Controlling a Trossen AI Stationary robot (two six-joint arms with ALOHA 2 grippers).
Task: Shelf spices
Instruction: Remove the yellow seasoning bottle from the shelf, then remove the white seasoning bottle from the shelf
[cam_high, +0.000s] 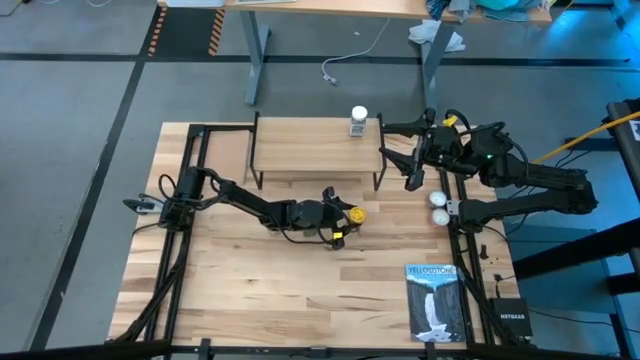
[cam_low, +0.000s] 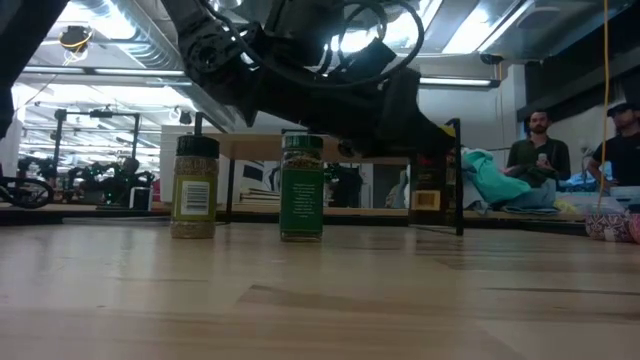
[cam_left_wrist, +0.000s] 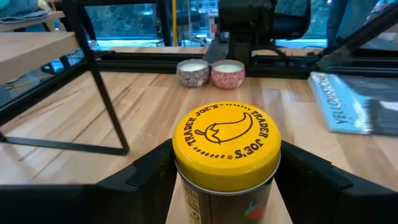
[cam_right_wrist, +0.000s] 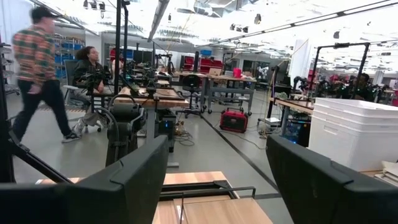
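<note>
The amber jar with a yellow lid (cam_high: 356, 214) stands upright between the fingers of my left gripper (cam_high: 343, 216), in front of the shelf (cam_high: 300, 150); its lid fills the left wrist view (cam_left_wrist: 225, 140). The clear white-lidded jar (cam_high: 358, 122) stands on the shelf's plank near its right end. The dark-lidded jar (cam_low: 195, 187) and the green jar (cam_low: 302, 188) stand on their bases on the tabletop in the low view; the high view does not show them. My right gripper (cam_high: 412, 170) is open and empty beside the shelf's right end. My left gripper pinches the amber jar's body just below the lid (cam_left_wrist: 186, 190) between its two fingers (cam_left_wrist: 149, 174), one on each side. The fingers come roughly level from the table's left side. The jar stays upright; whether its base is on the table I cannot tell.
Two small round bowls (cam_high: 438, 205) sit at the table's right edge and also show in the left wrist view (cam_left_wrist: 210, 73). A blue-and-white book (cam_high: 432, 300) lies at the near right. The shelf's black legs (cam_left_wrist: 106, 93) stand close by. People move in the room behind.
</note>
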